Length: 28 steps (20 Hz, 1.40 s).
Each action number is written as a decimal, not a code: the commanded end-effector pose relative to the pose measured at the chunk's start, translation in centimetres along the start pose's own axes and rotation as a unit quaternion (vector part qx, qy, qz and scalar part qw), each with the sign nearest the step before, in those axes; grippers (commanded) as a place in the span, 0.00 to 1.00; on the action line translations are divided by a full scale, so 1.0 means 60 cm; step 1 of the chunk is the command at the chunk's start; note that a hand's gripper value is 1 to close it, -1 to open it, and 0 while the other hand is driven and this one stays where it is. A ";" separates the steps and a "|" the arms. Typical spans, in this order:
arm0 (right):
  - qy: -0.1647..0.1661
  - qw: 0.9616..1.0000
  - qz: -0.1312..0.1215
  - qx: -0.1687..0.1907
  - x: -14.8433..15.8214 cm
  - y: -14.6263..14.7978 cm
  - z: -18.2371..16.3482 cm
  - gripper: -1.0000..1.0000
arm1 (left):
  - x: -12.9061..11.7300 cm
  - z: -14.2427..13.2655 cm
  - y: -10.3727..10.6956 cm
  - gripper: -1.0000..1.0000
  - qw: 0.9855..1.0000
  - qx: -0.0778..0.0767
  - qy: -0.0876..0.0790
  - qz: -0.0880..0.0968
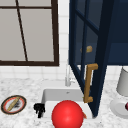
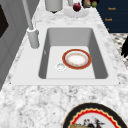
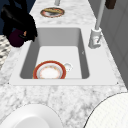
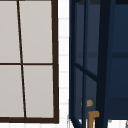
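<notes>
Two plates, one patterned (image 1: 13, 104) and one white (image 1: 119, 109), sit at either end of a grey marble bench (image 1: 25, 86). Between them, a white sink (image 2: 100, 57) holds a red-rimmed plate (image 2: 76, 59). Above are a window (image 1: 27, 32) and an open navy cabinet door (image 1: 100, 62). The left hand (image 1: 39, 109) hovers at the sink's front left corner, near a red ball (image 1: 67, 115). Whether its fingers are spread or curled cannot be told.
</notes>
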 end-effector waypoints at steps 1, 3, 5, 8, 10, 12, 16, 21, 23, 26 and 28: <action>0.018 0.999 0.031 -0.001 -0.028 -0.028 0.028 1.00 | 0.000 0.000 0.000 0.50 1.000 0.000 0.000 0.000; 0.019 0.999 0.036 -0.001 -0.039 -0.037 0.044 1.00 | 0.000 0.000 0.000 0.50 1.000 0.000 0.000 0.000; 0.021 0.999 0.039 -0.001 -0.052 -0.050 0.059 1.00 | 0.000 0.000 0.000 0.50 1.000 0.000 0.000 0.000; 0.025 0.999 0.044 -0.001 -0.076 -0.069 0.082 1.00 | 0.000 0.000 0.000 0.50 1.000 0.000 0.000 0.000; 0.028 0.998 0.050 -0.003 -0.092 -0.081 0.097 1.00 | 0.000 0.000 0.000 0.50 1.000 0.000 0.000 0.000; 0.031 0.998 0.056 -0.004 -0.108 -0.093 0.113 1.00 | 0.000 0.000 0.000 0.50 1.000 0.000 0.000 0.000; 0.037 0.997 0.068 -0.004 -0.144 -0.115 0.138 1.00 | 0.000 0.000 0.000 0.50 1.000 0.000 0.000 0.000; 0.035 0.997 0.066 -0.003 -0.200 -0.133 0.161 1.00 | 0.000 0.000 0.000 0.50 1.000 0.000 0.000 0.000; 0.027 0.998 0.059 -0.001 -0.226 -0.131 0.159 1.00 | 0.000 0.000 0.000 0.50 1.000 0.000 0.000 0.000; 0.015 0.998 0.056 0.003 -0.260 -0.126 0.154 1.00 | 0.000 0.000 0.000 0.50 1.000 0.000 0.000 0.000; 0.017 0.998 0.063 0.004 -0.282 -0.116 0.150 1.00 | 0.000 0.000 0.000 0.50 1.000 0.000 0.000 0.000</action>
